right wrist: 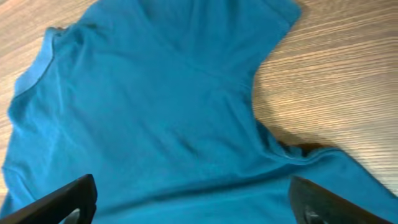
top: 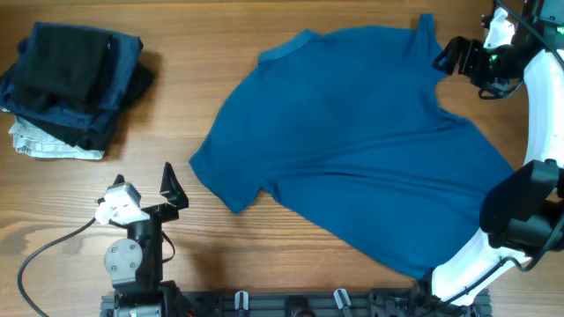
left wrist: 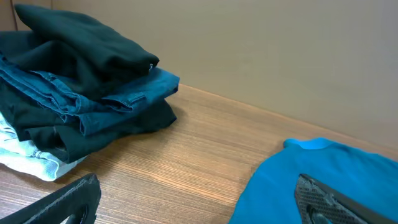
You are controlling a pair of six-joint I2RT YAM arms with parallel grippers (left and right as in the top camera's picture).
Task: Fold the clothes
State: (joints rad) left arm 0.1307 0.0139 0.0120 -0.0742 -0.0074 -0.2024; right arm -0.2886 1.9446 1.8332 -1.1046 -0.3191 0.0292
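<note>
The clothes, one mid-blue T-shirt (top: 352,150), lie spread over the middle and right of the wooden table, with the collar toward the back and one sleeve pointing to the front left. My right gripper (top: 446,55) hovers at the far right sleeve. In the right wrist view my right gripper (right wrist: 196,202) is open, with the T-shirt (right wrist: 155,93) lying loose beneath and nothing between its fingers. My left gripper (top: 143,178) stands open at the front left, apart from the near sleeve. In the left wrist view my left gripper (left wrist: 196,208) is empty, with the T-shirt's edge (left wrist: 323,165) at its right.
A stack of dark navy and black folded garments (top: 75,75) sits at the back left on a whitish patterned cloth (top: 44,141). The same stack (left wrist: 81,81) fills the left of the left wrist view. A black cable (top: 53,245) loops at the front left.
</note>
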